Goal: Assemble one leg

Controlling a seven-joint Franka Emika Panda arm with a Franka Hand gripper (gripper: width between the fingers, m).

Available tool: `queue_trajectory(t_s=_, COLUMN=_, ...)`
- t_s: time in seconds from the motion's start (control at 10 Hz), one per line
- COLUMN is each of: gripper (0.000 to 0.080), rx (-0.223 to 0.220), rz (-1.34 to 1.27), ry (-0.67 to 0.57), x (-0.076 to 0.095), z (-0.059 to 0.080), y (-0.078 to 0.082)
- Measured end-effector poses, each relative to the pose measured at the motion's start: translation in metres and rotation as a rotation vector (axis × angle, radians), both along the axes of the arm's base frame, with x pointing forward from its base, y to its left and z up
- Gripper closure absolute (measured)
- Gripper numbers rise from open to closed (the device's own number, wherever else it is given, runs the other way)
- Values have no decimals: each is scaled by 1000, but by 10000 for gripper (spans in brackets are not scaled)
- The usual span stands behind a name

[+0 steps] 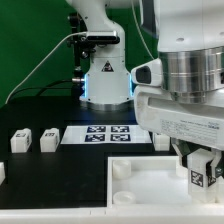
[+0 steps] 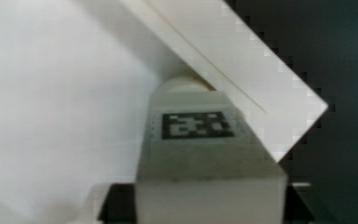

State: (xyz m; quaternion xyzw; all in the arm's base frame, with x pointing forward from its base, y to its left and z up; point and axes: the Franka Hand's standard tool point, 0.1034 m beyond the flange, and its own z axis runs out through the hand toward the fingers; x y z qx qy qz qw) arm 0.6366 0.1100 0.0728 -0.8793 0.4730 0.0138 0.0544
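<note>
The metal two-finger gripper [image 1: 199, 176] [image 2: 202, 208] of the white arm points straight down. Its jaws are drawn in to the width of a small white plastic cuboid leg [image 1: 197, 178] [image 2: 197, 125] and clamp it from both sides. The leg hangs upright between the dark fingers [image 2: 112, 203], and its black-and-white square tag is plain in both views.

Directly beneath the gripper lies a large flat white square panel [image 1: 150, 190] [image 2: 51, 100] with round corner sockets. The leg's free end reaches down close to the panel's edge (whether it actually touches the panel cannot be told).

Beyond the panel, a little away from the gripper, a spare small white post [image 1: 162, 140] stands on the black table [image 1: 50, 170]. It is just beside the thin flat white marker board [image 1: 105, 135]. Well apart from the gripper, past the far end of the marker board, two more tagged white posts [image 1: 22, 141] stand near each other without touching. Farthest from the gripper, behind the marker board, rises the arm's white base [image 1: 105, 80]
</note>
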Motion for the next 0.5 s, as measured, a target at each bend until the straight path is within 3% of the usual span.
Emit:
queue_trajectory(t_s=0.2, gripper=506, rx=32, rz=-432, ry=40, x=-3, z=-1, y=-1)
queue_trajectory(t_s=0.5, gripper=506, rx=64, rz=-682, ry=75, x=-4, z=-1, y=0)
